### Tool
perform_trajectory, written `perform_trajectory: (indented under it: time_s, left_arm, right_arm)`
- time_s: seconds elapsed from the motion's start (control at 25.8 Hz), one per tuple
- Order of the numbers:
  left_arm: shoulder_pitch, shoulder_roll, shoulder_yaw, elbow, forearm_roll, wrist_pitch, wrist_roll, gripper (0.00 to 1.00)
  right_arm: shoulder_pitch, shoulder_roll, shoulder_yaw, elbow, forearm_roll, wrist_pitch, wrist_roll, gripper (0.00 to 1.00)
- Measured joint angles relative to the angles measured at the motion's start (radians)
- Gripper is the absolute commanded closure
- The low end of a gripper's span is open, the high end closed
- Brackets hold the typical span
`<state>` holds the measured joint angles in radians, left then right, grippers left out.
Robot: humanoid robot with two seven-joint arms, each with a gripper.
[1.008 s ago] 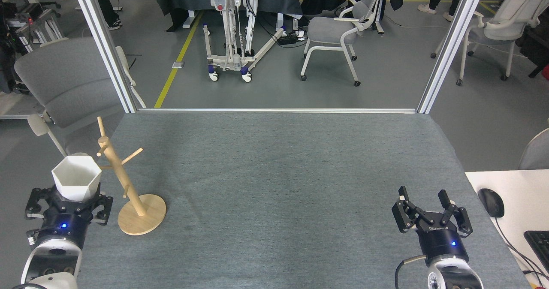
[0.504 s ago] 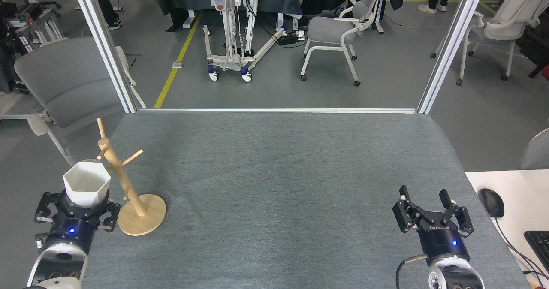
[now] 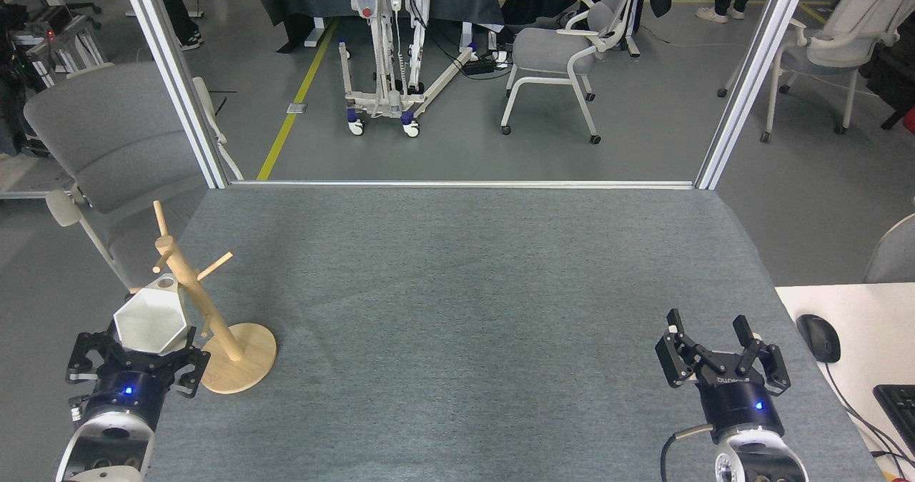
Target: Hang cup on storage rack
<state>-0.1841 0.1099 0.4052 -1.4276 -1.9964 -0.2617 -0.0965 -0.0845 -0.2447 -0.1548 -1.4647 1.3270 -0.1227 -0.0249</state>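
Our left tool (image 3: 139, 350) pinches the white cup (image 3: 151, 320) from below — cup tilted against the rack (image 3: 207, 317) post at the bench's (image 3: 465, 289) left edge. Right tool (image 3: 722, 342) — fingers spread, empty.

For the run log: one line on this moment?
left claw: holding cup | cup: against rack, unhung | right claw: open, idle

On the surface (image 3: 457, 310), the storage rack (image 3: 214, 325) stands at the near left, with the cup (image 3: 151, 319) against its left side above the left pincer (image 3: 139, 350). The right pincer (image 3: 722, 357) sits at the near right, well apart; office chairs (image 3: 565, 46) stand behind.
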Motion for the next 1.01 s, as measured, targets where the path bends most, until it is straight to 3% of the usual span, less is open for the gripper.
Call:
perform_trajectory:
  time_s: [0.54,0.66,0.81,1.01]
  left_arm:
    - [0.115,-0.011,-0.008,0.026,0.014,-0.032,0.013,0.02]
    - [0.130,-0.061,-0.021,0.024,0.038,-0.063,0.037,0.02]
    - [0.130,-0.174,-0.062,0.024,0.100,-0.115,0.067,0.02]
    - [0.100,-0.232,-0.248,0.017,0.208,-0.051,0.111,0.02]
  right_arm:
    - [-0.022,0.013,0.000,0.004,0.003,0.000,-0.005,0.00]
    - [-0.031,0.016,0.001,0.007,0.006,0.000,-0.001,0.00]
    - [-0.042,0.031,0.002,0.009,0.013,0.000,0.001,0.00]
    - [-0.058,0.063,0.004,0.008,0.048,0.000,0.002,0.00]
